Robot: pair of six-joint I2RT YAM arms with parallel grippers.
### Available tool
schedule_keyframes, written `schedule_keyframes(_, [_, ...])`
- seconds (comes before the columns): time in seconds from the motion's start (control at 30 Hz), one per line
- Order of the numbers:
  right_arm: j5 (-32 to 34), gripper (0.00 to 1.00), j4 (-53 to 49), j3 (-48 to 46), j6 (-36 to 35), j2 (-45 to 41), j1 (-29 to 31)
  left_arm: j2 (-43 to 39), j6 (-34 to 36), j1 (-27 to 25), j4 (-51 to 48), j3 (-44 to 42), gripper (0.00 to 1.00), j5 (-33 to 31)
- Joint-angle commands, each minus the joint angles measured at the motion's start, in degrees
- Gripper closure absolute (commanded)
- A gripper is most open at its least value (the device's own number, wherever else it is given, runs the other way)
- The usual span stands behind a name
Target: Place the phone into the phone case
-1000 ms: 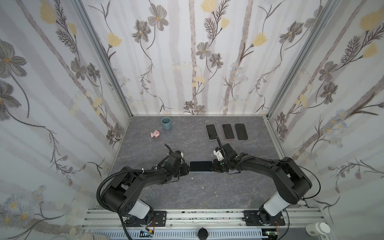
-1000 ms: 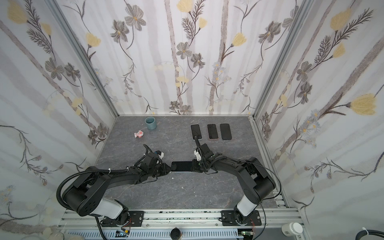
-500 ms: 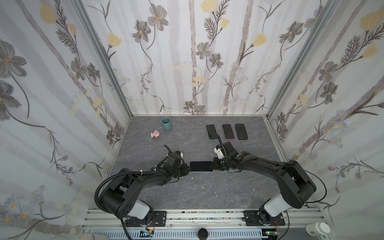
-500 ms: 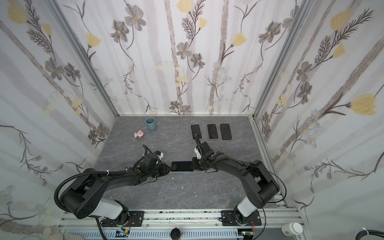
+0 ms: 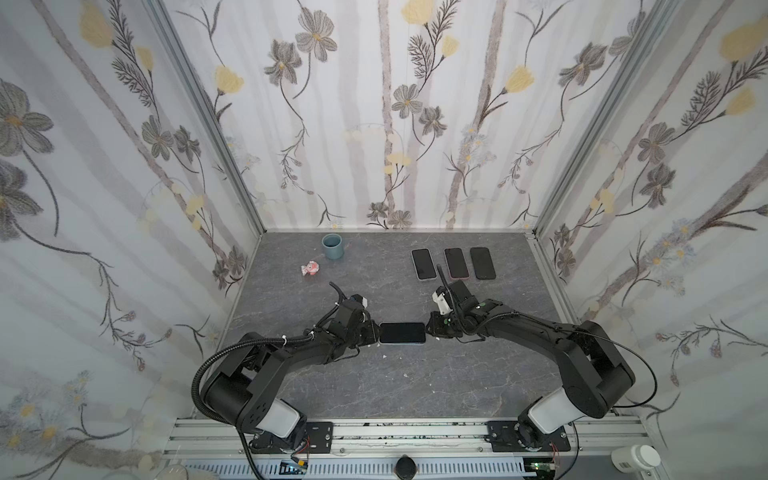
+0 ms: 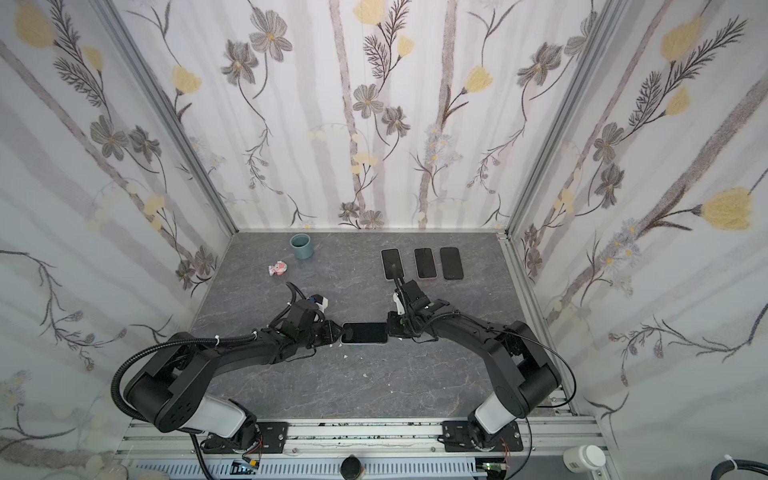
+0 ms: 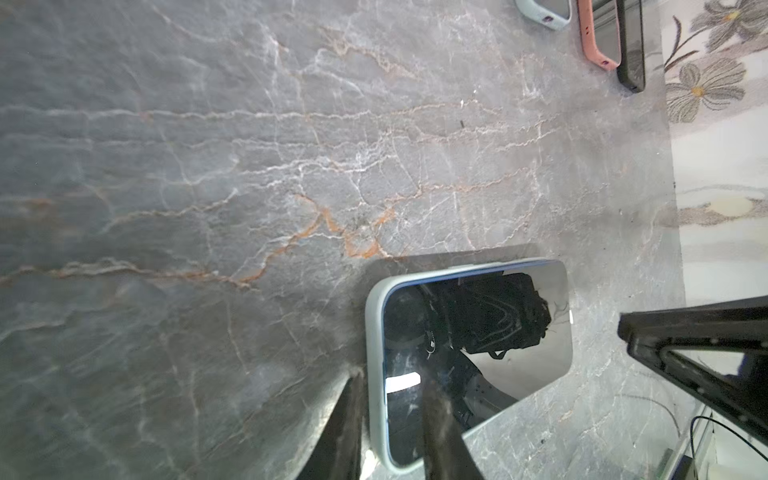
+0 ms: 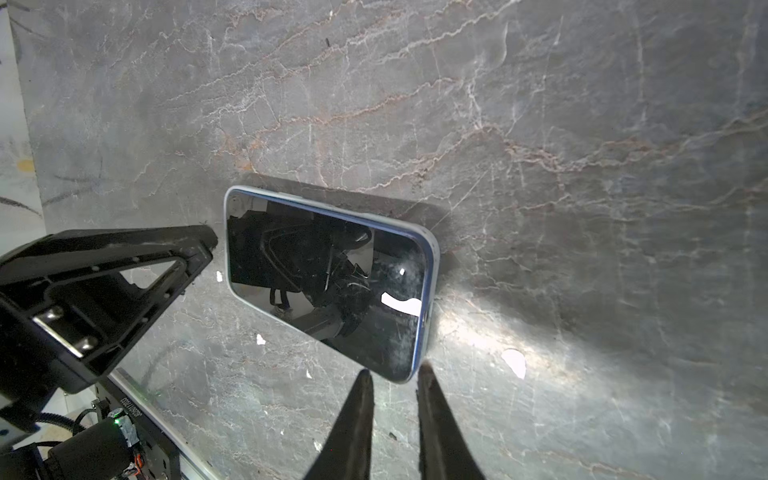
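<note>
– At the middle of the table (image 5: 374, 386), between the two arms, the phone (image 5: 402, 333) is found lying flat, screen up. Has it been put into the phone case (image 7: 374, 374)?

– It is judged so, or nearly. A pale blue rim is seen round every visible side of the dark, reflective glass, and no lifted edge is made out. The corner under the left gripper (image 7: 392, 376) is hidden, so seating there cannot be confirmed. A last press and a letting-go are thought to be left.

– How are the fingers set?

– On the left, a narrow gap is seen with the case's rim inside it, one finger outside and one over the glass. Whether the rim is pinched cannot be told. On the right gripper (image 8: 394, 370) the tips are slightly parted, with nothing between them, just off the phone's corner.

– And farther out?

– A row of three other phones (image 5: 456, 262) is laid out at the back. A blue-grey mug (image 5: 332, 246) and a small pink-and-white item (image 5: 310, 268) are placed well apart from it, back left.
</note>
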Motion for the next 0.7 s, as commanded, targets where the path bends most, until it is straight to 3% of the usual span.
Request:
schedule_keyframes(0.0, [0.31,0.79,-0.68,-0.11,-0.66,0.5,0.01,0.88,-0.08,0.02,1.72,-0.94,0.76,0.76])
schedule_keyframes(0.67, [-0.47,0.79,-0.54,-0.29,-0.99,0.98,0.08,1.33,-0.71,0.02,2.6,-2.11,0.76,1.18])
